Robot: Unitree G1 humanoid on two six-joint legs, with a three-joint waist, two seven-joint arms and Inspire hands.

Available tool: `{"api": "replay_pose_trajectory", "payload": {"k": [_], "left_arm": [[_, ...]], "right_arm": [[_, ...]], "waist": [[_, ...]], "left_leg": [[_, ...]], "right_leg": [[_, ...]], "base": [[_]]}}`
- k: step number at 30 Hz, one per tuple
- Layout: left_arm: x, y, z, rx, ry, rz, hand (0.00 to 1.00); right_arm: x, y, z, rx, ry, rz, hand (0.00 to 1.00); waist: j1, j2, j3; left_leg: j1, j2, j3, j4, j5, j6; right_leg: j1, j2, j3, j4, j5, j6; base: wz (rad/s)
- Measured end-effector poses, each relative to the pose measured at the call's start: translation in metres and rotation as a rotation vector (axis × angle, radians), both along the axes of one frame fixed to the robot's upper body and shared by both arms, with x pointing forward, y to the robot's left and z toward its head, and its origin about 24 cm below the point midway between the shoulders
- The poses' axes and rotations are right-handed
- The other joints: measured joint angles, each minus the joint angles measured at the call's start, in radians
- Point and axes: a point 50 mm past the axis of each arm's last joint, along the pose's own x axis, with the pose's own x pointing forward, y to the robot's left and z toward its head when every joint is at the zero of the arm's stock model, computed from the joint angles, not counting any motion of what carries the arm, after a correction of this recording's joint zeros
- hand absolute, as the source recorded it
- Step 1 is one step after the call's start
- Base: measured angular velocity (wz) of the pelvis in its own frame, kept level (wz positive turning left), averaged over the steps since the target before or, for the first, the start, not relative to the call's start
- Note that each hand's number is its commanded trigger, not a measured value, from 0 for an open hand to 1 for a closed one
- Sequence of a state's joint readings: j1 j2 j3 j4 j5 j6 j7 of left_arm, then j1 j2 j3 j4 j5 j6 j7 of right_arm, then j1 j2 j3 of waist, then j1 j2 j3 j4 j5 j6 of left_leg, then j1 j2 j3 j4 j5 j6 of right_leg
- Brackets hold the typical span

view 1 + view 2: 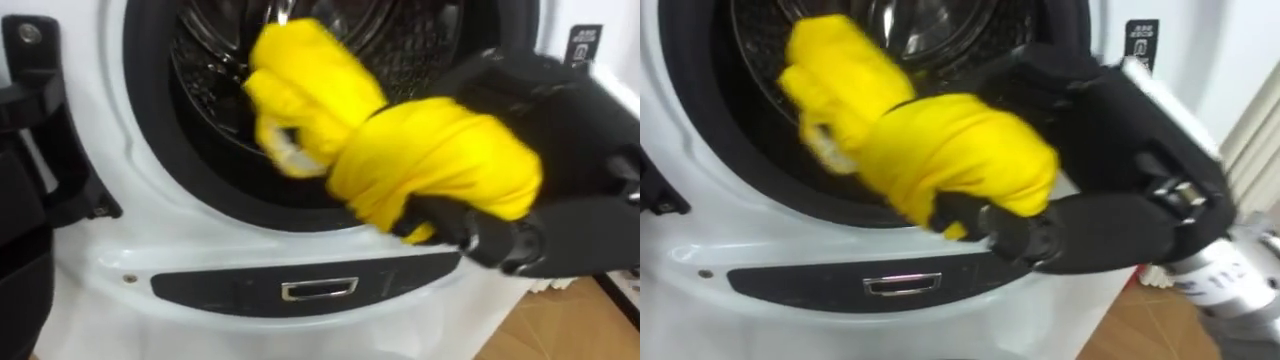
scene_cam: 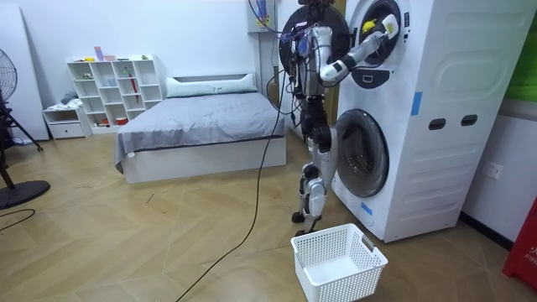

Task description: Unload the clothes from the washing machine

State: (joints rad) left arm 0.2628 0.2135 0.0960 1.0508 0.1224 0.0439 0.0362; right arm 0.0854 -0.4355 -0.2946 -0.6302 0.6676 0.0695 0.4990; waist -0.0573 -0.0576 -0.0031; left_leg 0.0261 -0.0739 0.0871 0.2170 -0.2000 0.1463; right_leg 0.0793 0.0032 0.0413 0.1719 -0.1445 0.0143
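Nearest the head camera, the robot's right hand (image 1: 580,170), black and hard-shelled, was curled tightly round a yellow garment (image 1: 430,160). The garment was soft, creased cloth bunched into a rounded lump, with a looser fold trailing back into the opening. Below it lay a glossy white front panel (image 1: 120,250) with a dark oval strip holding a chrome-rimmed slot (image 1: 318,289). Behind it a black ring (image 1: 150,80) framed the perforated metal drum (image 1: 420,40). The room view showed that this drum belonged to the upper of two stacked machines (image 2: 436,126). The robot stood upright beside them, arm raised. A white lattice basket (image 2: 331,233) sat on the wooden floor near its feet, with a grey bed (image 2: 201,126) and a white shelf (image 2: 117,88) beyond.
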Motion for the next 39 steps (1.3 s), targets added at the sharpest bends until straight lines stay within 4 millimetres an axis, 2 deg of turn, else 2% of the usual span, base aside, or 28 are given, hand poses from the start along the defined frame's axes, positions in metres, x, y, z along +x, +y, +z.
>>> {"api": "replay_pose_trajectory", "payload": {"k": [4,6,13,18,21,25,28,33,39], "left_arm": [[-0.001,0.001,0.0,0.001,0.004,0.001,0.0],[0.002,0.001,0.0,0.002,-0.002,-0.002,0.0],[0.013,0.001,0.001,-0.005,-0.031,-0.018,0.0],[0.012,0.001,0.0,-0.023,-0.02,-0.018,0.0],[0.012,-0.003,-0.002,-0.035,-0.005,-0.037,0.0],[0.014,-0.004,-0.003,-0.039,0.008,-0.041,0.0],[0.013,-0.005,-0.004,-0.041,0.014,-0.044,0.0],[0.01,-0.004,-0.004,-0.04,0.036,-0.04,0.0],[0.006,-0.006,-0.006,-0.04,0.082,-0.055,0.0]], "right_arm": [[0.001,-0.005,-0.005,0.002,0.037,-0.038,1.0],[0.002,-0.007,-0.007,0.01,0.048,-0.051,1.0],[0.003,-0.017,-0.006,0.017,0.049,-0.099,1.0],[0.002,-0.021,-0.013,0.017,0.083,-0.11,1.0],[0.001,-0.023,-0.017,0.019,0.104,-0.12,1.0],[-0.002,-0.028,-0.02,0.02,0.121,-0.147,1.0],[-0.004,-0.031,-0.025,0.024,0.149,-0.171,1.0],[-0.004,-0.04,-0.039,0.034,0.217,-0.212,1.0],[0.0,-0.054,-0.06,0.064,0.334,-0.252,1.0]], "waist": [[-0.039,0.007,0.0018],[-0.058,0.007,0.0022],[-0.088,0.01,0.0039],[-0.103,0.014,0.0009],[-0.126,0.022,-0.0025],[-0.136,0.034,0.0033],[-0.139,0.034,0.0033],[-0.169,0.033,0.0036],[-0.193,0.034,0.0055]], "left_leg": [[-0.006,0.014,0.05,0.0,-0.004,-0.007],[-0.005,0.017,0.06,0.001,-0.005,-0.009],[0.002,0.044,0.132,0.013,-0.025,-0.019],[0.001,0.058,0.167,0.021,-0.039,-0.023],[0.004,0.061,0.177,0.019,-0.043,-0.024],[0.013,0.063,0.199,0.011,-0.044,-0.024],[0.013,0.063,0.215,0.008,-0.044,-0.024],[0.013,0.063,0.219,0.007,-0.044,-0.024],[0.018,0.065,0.248,-0.003,-0.045,-0.025]], "right_leg": [[-0.028,0.005,0.008,0.022,0.0,0.0],[-0.031,0.007,0.012,0.023,0.0,0.0],[-0.047,0.024,0.041,0.036,0.006,-0.009],[-0.058,0.034,0.042,0.038,0.01,-0.014],[-0.06,0.037,0.046,0.041,0.011,-0.014],[-0.068,0.042,0.072,0.05,0.011,-0.014],[-0.079,0.043,0.085,0.051,0.011,-0.014],[-0.08,0.047,0.095,0.051,0.011,-0.014],[-0.096,0.05,0.12,0.054,0.011,-0.014]], "base": [[-0.38],[-0.27],[-0.28],[-0.23],[-0.13],[-0.16],[-0.18],[-0.03],[-0.15]]}}
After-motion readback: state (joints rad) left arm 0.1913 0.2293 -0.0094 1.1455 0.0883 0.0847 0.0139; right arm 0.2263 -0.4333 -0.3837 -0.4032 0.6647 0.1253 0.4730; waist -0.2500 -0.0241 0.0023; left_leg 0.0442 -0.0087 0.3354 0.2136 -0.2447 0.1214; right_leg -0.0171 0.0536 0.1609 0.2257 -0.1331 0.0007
